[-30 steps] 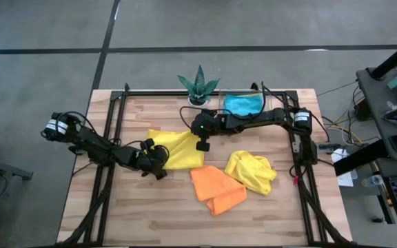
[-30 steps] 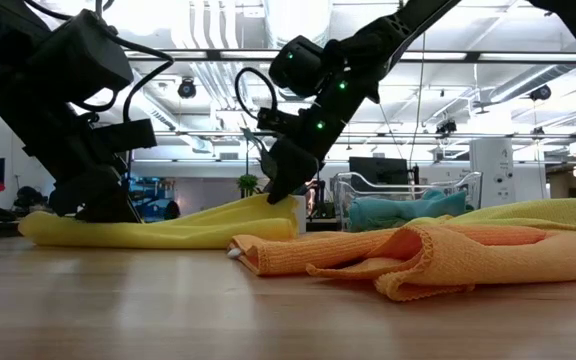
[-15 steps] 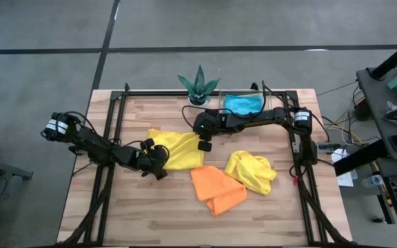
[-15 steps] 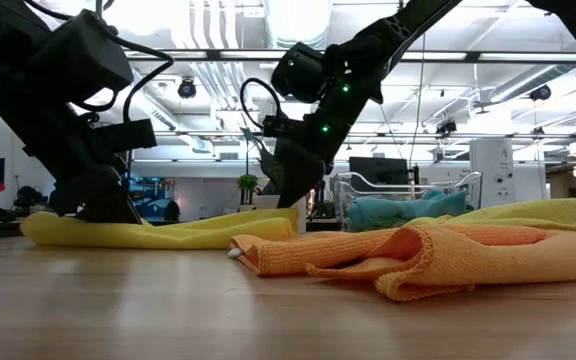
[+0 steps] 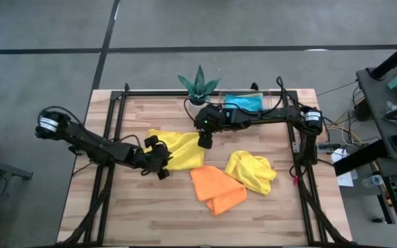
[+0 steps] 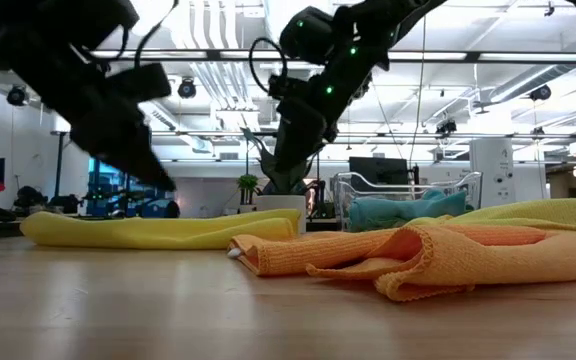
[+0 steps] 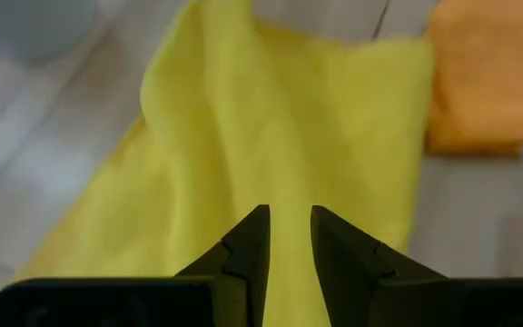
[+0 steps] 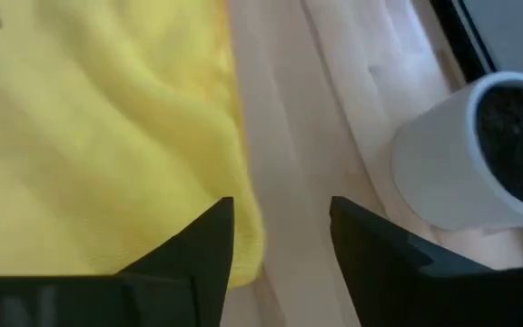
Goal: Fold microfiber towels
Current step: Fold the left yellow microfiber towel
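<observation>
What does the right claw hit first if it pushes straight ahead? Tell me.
Likely the bare table, right beside the yellow towel's edge. The right claw is open and empty; depth is unclear.

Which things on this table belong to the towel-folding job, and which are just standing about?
Part of the job:
flat yellow towel
crumpled yellow towel
orange towel
blue towel

Just standing about:
potted plant
clear tray, which holds the blue towel
</observation>
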Action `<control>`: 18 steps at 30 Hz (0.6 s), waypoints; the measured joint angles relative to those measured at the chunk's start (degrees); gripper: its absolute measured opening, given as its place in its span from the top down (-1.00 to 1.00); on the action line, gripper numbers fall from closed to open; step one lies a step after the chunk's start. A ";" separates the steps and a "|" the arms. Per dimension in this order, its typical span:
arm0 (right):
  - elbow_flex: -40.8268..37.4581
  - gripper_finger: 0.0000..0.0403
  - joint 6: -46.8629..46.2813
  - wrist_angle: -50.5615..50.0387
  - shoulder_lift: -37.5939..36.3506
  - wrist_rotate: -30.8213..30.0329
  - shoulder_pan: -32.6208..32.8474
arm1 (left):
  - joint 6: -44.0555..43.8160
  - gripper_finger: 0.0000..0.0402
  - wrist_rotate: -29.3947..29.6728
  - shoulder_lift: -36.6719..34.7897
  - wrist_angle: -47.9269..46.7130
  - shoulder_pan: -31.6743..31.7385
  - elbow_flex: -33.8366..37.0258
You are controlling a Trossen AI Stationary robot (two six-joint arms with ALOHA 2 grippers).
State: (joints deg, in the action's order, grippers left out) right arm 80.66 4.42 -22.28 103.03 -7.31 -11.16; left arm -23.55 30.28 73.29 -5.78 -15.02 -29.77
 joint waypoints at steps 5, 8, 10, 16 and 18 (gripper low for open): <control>-1.38 0.31 -0.06 1.43 -0.27 4.49 3.20 | 4.67 0.66 1.93 -5.58 -1.37 0.05 0.29; -2.13 0.45 -0.03 4.65 0.81 4.76 5.77 | 7.74 0.66 4.24 -8.46 -3.30 1.00 1.25; -2.33 0.56 0.01 5.95 2.01 4.78 7.22 | 9.24 0.67 4.40 -9.43 -3.24 2.63 2.18; -2.38 0.90 -0.36 11.76 6.64 4.80 9.47 | 9.07 0.75 2.78 -8.49 -3.71 8.80 5.82; -2.38 0.94 -1.02 12.43 8.05 4.81 9.57 | 8.79 0.82 2.65 -6.79 -2.53 10.60 6.97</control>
State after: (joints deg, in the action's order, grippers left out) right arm 78.28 3.40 -9.85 111.09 -2.50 -1.58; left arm -14.76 32.93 66.50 -8.32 -4.43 -22.80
